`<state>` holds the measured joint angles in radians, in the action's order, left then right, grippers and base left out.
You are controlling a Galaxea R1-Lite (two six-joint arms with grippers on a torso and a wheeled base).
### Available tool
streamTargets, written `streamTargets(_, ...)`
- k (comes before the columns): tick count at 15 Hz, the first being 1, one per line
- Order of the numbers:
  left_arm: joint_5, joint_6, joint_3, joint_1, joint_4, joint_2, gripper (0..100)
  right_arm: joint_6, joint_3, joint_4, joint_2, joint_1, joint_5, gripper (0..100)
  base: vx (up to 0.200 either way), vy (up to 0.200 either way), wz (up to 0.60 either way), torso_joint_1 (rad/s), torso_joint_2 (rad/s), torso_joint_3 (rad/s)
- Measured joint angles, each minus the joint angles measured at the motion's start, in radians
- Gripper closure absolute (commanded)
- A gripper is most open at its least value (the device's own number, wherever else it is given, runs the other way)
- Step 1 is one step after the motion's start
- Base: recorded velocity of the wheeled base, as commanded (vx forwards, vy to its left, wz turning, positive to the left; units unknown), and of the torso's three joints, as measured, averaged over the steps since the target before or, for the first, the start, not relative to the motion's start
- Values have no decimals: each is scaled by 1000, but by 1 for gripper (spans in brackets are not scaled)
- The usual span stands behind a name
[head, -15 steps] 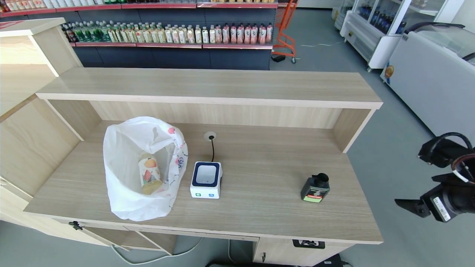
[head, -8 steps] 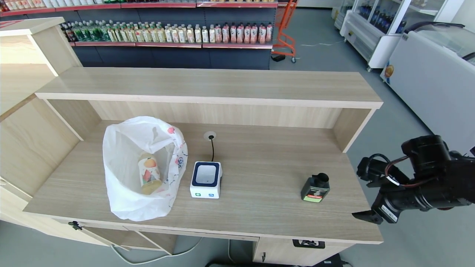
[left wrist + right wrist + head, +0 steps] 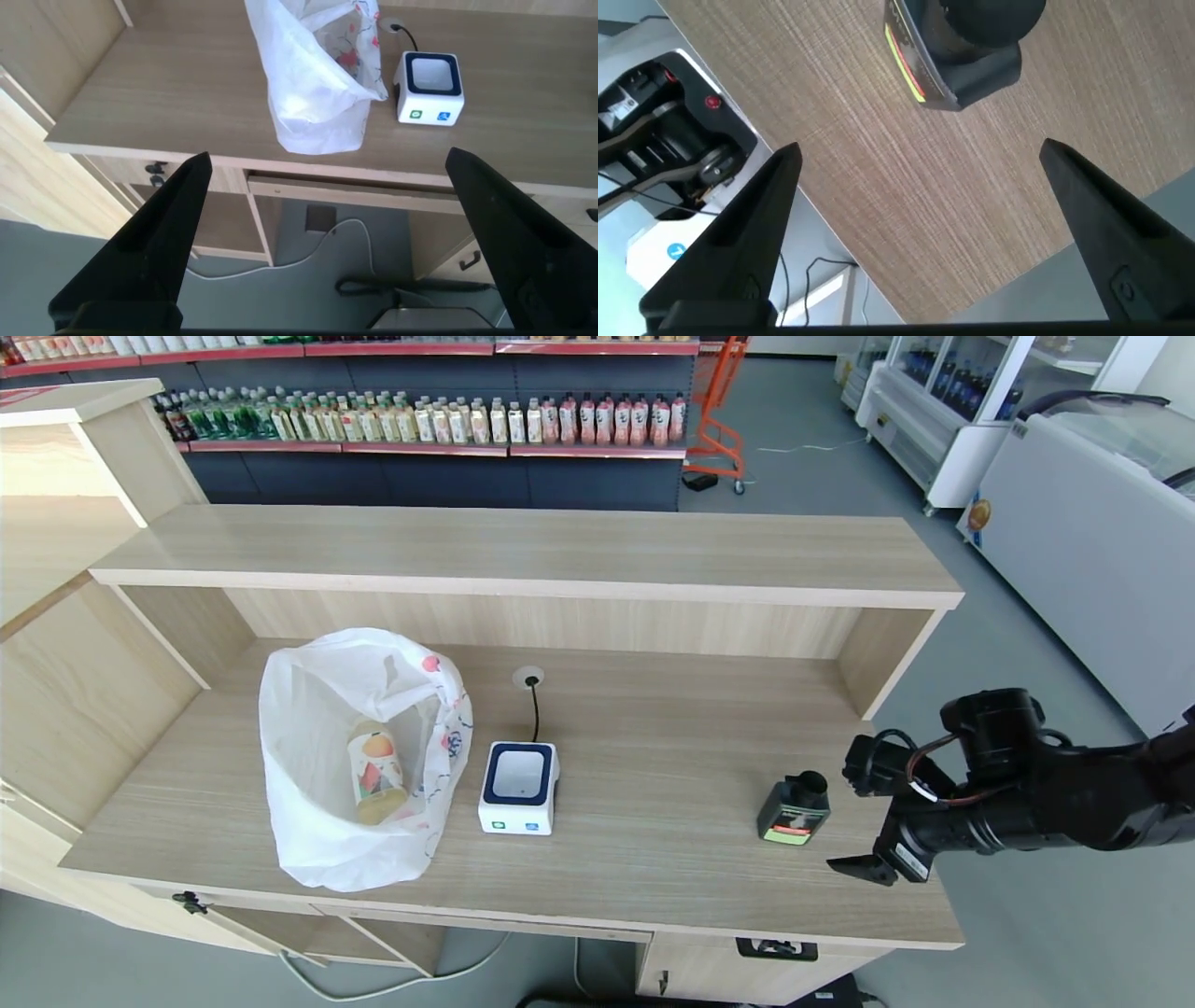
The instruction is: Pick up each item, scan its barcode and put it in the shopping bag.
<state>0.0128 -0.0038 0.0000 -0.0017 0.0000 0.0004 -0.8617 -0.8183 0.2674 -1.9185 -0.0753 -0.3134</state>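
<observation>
Pick-up step: the right gripper, fingers apart like the left gripper's, sits just right of the dark bottle, which it should next straddle and clamp.

one shopping bag, one scanner, two items

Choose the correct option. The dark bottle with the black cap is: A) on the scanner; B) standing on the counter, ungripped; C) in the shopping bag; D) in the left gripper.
B: the dark bottle stands free on the counter, beside the open right gripper, which does not touch it.
</observation>
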Motion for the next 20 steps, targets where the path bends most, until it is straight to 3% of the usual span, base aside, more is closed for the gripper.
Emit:
streamTargets(10, 0, 0, 0, 0, 0, 0, 0, 10, -4, 56, -58, -5, -60, 100, 0, 0, 0, 0, 0, 0)
streamTargets(11, 0, 0, 0, 0, 0, 0, 0, 10, 1, 57, -43, -1, -70, 0, 0, 0, 0, 0, 0, 0)
streamTargets(16, 0, 0, 0, 1, 0, 0, 0, 7, -31, 58, -38, 7, -102, 0, 0, 0, 0, 0, 0, 0)
streamTargets(20, 0, 0, 0, 0, 0, 0, 0, 9, -130, 58, -123, -41, -100, 0, 0, 0, 0, 0, 0, 0)
